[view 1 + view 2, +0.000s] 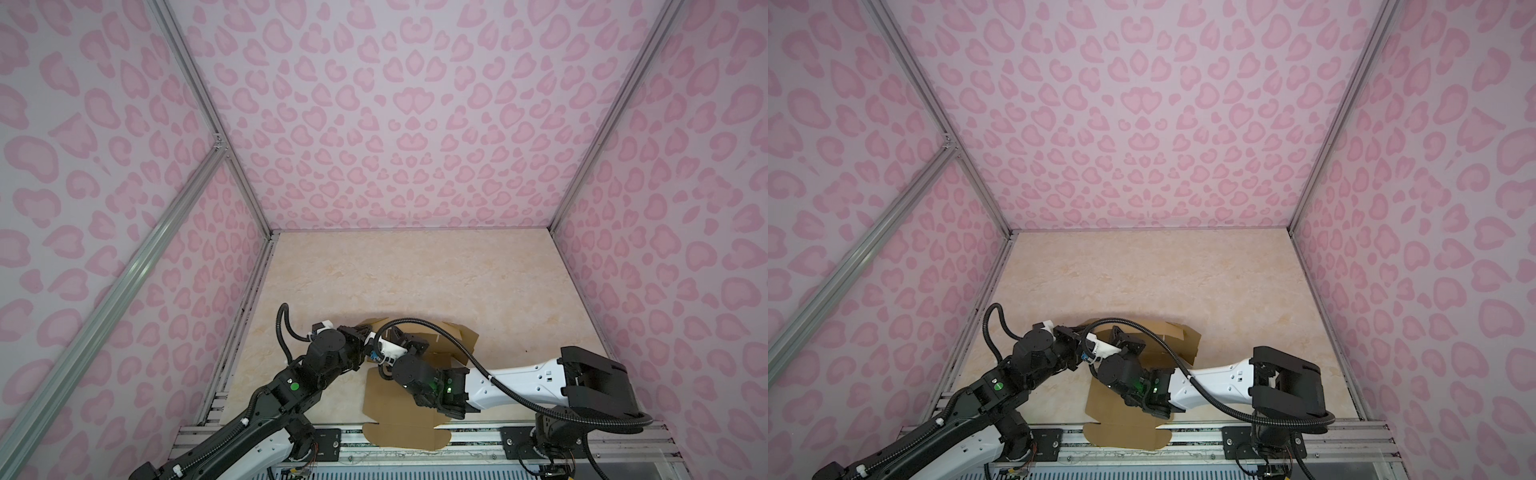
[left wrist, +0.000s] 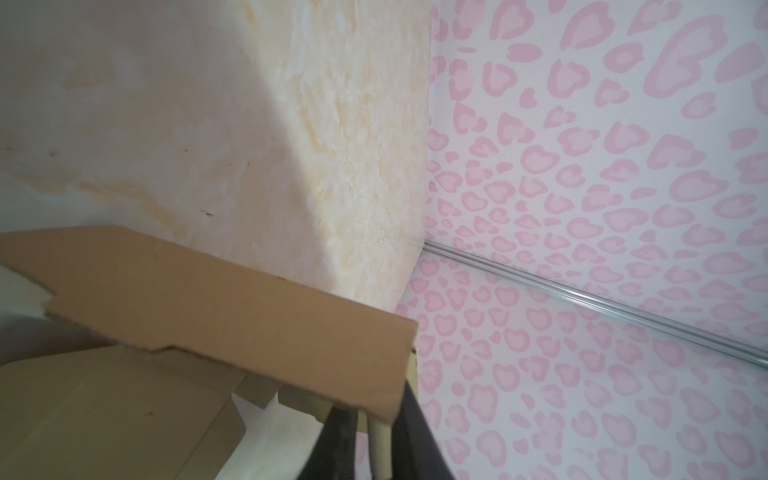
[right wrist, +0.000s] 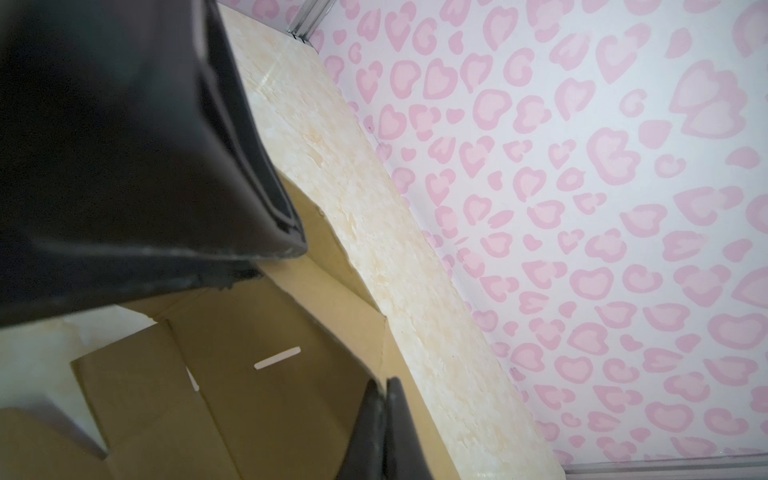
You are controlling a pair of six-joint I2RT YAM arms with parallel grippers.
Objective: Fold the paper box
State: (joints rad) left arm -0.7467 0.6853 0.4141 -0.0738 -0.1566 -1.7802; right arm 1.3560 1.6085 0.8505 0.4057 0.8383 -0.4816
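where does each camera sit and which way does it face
both top views: high above the arm bases, facing down at the table, paper box, left arm and right arm
left wrist: on that arm, along the left end effector toward a raised flap
right wrist: on that arm, past the shut right end effector into the paper box
shared: all show paper box and pink walls

The brown die-cut cardboard paper box (image 1: pixel 388 399) lies near the front of the beige marbled counter (image 1: pixel 415 270). Its nearest flap overhangs the aluminium front rail (image 1: pixel 473 436). The left pincer (image 1: pixel 366 333) and right pincer (image 1: pixel 394 331) sit side by side over its far part.
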